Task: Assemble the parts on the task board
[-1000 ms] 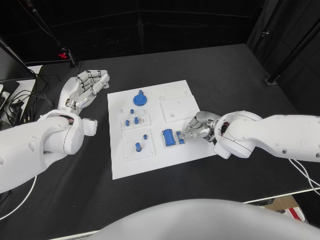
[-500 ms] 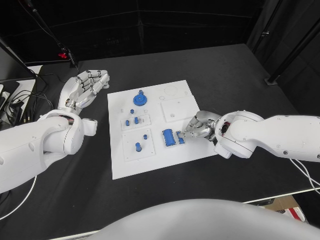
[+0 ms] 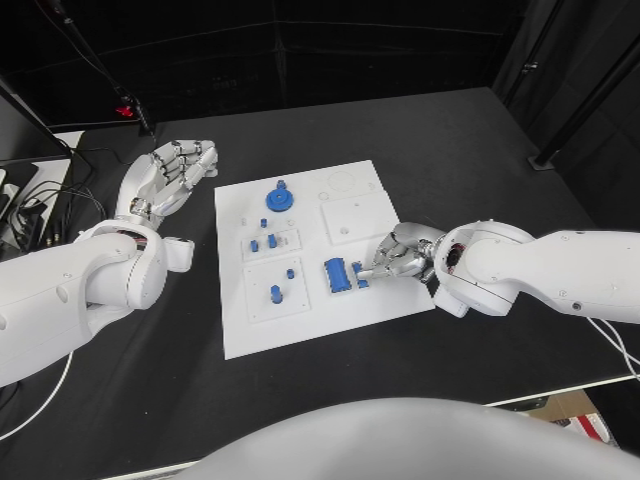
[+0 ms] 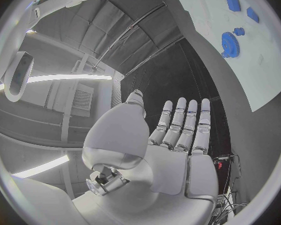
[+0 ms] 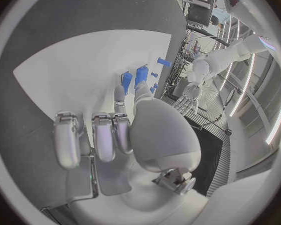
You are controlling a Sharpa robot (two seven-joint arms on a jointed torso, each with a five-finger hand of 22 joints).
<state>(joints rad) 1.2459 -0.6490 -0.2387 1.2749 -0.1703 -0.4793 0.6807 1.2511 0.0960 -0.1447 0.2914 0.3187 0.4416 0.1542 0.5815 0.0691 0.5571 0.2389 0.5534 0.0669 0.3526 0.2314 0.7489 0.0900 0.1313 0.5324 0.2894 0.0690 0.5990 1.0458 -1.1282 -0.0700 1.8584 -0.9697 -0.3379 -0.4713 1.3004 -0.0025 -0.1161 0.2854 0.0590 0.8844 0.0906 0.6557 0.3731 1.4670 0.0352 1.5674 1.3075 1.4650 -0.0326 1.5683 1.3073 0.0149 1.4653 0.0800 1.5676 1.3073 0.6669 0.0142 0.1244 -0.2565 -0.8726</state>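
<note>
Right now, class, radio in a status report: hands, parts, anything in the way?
Left hand open, off the board. Right hand fingers on a blue part; grip unclear. Gear and small parts sit untouched. Nothing in the way.

Evenly lit from above in the head view; white task board (image 3: 313, 255) bright against the matt black table (image 3: 464, 150), faint soft shadows beneath both arms. Strong fisheye bending in both wrist views, dark rim all round, straight edges curved. Glaring ceiling strips in the left wrist view; near fingers (image 5: 106, 135) slightly soft.
</note>
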